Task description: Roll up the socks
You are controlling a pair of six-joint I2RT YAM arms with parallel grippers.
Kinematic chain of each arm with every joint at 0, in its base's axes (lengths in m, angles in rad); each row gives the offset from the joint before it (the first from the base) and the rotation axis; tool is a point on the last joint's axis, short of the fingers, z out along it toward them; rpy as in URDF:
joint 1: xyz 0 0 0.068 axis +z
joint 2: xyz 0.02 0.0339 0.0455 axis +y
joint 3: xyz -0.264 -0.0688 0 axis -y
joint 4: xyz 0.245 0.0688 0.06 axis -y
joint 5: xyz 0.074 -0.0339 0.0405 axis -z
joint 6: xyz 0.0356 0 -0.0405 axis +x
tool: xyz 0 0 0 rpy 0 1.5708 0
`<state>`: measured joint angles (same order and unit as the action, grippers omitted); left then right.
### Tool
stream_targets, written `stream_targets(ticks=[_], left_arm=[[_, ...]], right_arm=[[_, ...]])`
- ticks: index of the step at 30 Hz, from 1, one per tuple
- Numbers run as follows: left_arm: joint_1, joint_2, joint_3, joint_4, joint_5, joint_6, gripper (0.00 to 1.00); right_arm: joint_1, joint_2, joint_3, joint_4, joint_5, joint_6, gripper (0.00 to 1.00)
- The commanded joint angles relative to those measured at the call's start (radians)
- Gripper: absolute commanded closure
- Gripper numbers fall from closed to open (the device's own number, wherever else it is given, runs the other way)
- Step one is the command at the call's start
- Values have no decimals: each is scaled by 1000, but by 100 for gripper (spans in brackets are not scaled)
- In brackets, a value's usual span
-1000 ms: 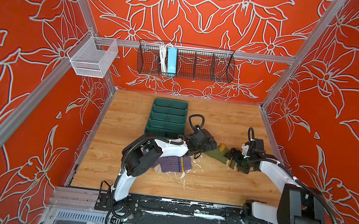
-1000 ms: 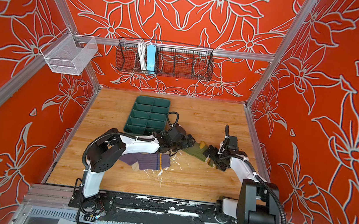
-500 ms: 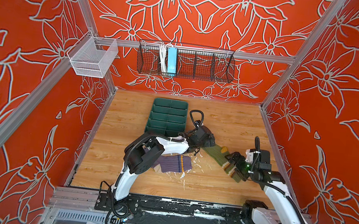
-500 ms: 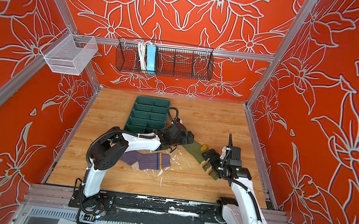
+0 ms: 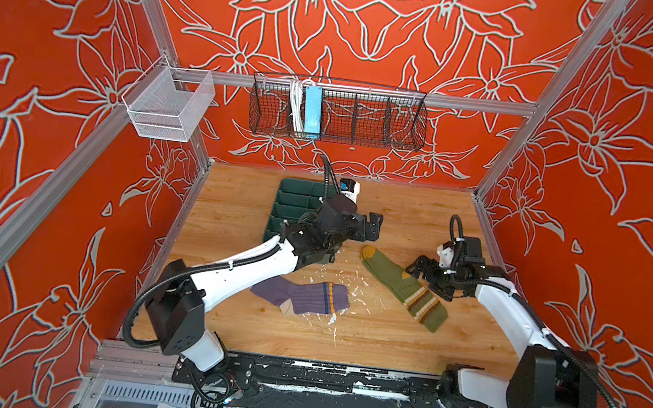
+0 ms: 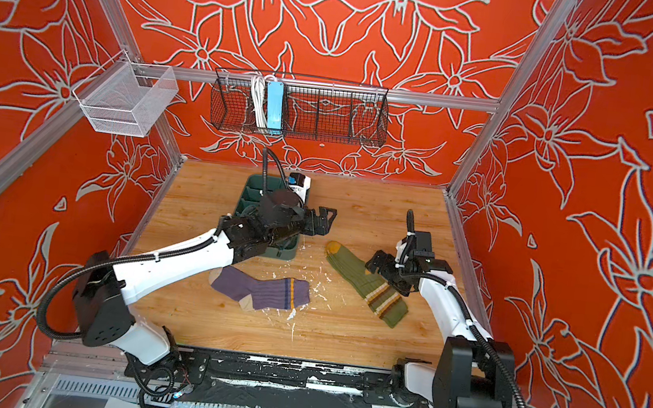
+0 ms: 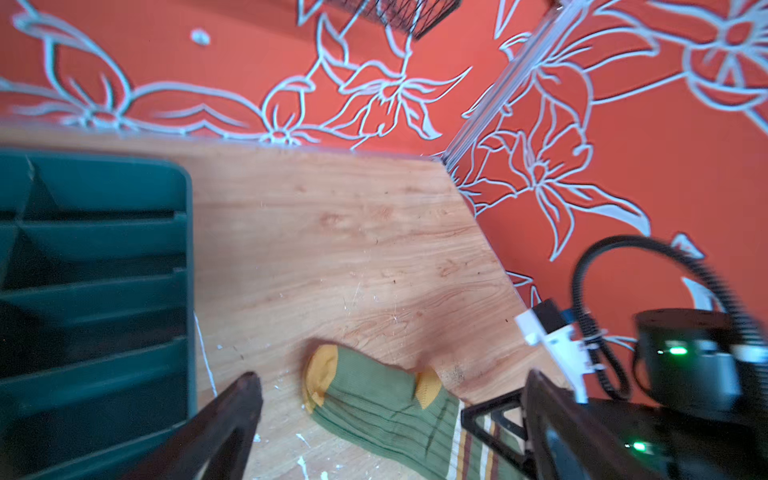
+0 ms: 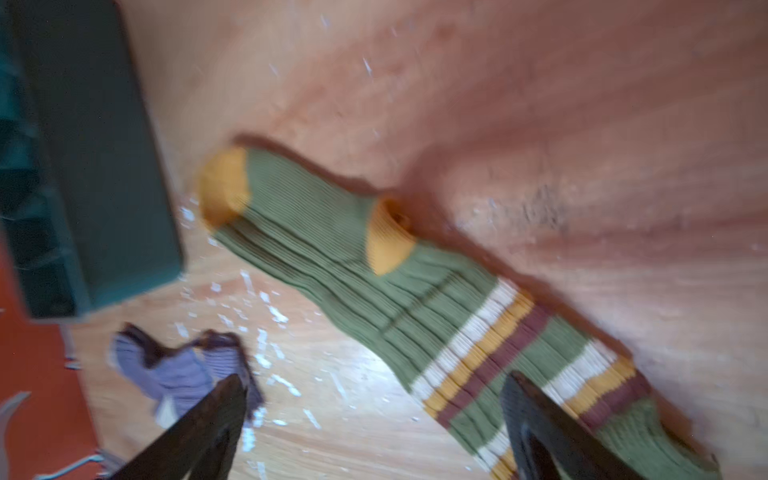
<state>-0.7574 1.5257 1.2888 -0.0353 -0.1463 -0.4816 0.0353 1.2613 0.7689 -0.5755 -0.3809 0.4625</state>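
Table (image 5: 384, 345) bare btwn purple sock (image 5: 306, 297) & green sock (image 5: 395, 280), also along front edge. Tray (image 5: 293, 201) blocks back-left, w/ left arm (image 5: 251, 265) reaching over it.

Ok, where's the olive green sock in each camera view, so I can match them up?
In a top view: olive green sock lying flat, right of centre.
In a top view: sock right of centre, same slant.
Left wrist: sock, mustard toe and heel showing, cuff partly hidden.
Right wrist: sock crosses the middle, cuff stripes clear.
Shared landmark: the dark green tray, nearest the sock's toe.
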Motion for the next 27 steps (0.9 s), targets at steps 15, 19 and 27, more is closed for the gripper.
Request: stream_targets(ticks=[15,19,27], left_arm=[[91,-250,-171,3,95,265,3],[111,-290,-187,-2,96,280,2],[125,-379,-232,-11,138,334,2]], right_arm=[[525,110,-172,169,129,360,2],[609,176,-26,160,100,379,2],[500,248,343,84,50,227,2]])
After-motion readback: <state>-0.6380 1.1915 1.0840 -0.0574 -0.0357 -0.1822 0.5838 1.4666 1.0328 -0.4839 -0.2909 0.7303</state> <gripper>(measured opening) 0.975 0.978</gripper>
